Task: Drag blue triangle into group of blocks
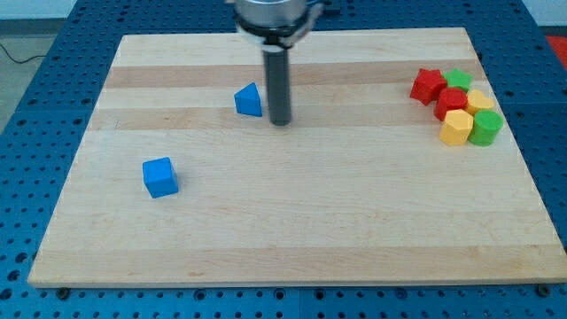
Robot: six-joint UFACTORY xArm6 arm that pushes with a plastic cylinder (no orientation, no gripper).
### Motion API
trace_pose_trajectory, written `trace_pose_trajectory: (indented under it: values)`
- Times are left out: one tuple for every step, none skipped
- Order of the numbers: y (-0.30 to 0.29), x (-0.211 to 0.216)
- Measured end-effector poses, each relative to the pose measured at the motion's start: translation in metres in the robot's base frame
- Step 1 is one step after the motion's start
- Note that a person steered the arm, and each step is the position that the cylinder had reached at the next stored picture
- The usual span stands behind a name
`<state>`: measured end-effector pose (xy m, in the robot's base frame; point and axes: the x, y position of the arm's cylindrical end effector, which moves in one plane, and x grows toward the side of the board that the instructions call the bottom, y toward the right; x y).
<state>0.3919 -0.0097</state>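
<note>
The blue triangle [249,100] lies on the wooden board [292,221], left of centre near the view's top. My tip [280,121] stands just to its right, a small gap apart, slightly lower in the view. A group of blocks sits at the view's right: a red star-shaped block [428,85], a green block [458,80], a red block [451,103], a yellow block [479,100], a yellow block [456,128] and a green block [485,128], packed close together.
A blue cube [160,176] sits alone at the view's left, below the triangle. The board rests on a blue perforated table [53,80]. The arm's body [275,16] hangs at the view's top.
</note>
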Motion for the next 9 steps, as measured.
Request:
trace_pose_trajectory:
  values:
    - [-0.036, 0.006]
    - [-0.093, 0.003]
    - [-0.091, -0.031]
    - [-0.018, -0.036]
    - [0.067, -0.032]
    - [0.099, -0.030]
    - [0.055, -0.030]
    - [0.002, -0.053]
    - [0.019, -0.064]
